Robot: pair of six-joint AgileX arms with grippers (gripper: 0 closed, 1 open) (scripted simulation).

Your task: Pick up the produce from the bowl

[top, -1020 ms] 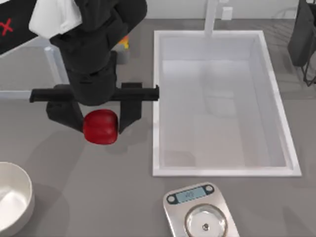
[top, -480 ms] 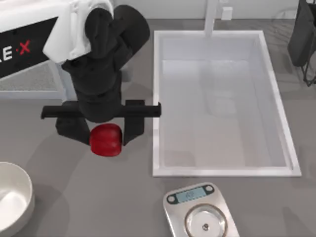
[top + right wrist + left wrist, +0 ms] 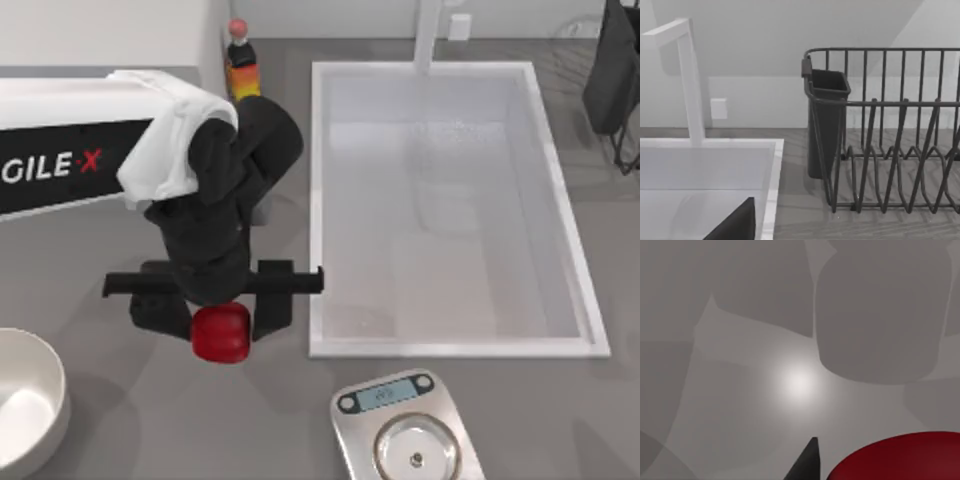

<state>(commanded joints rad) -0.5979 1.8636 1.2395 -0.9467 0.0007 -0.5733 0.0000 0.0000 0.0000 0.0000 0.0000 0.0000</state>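
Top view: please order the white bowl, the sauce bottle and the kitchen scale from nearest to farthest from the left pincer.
From the left pincer, shut on the red produce:
1. White bowl, at the table's lower left edge.
2. Kitchen scale, lower right of the pincer.
3. Sauce bottle, far up at the back.

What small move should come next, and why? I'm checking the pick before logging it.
Probably hold the grip and stop: the left end effector is shut on the produce, clear of the bowl at the lower left. The right arm is out of the top view.
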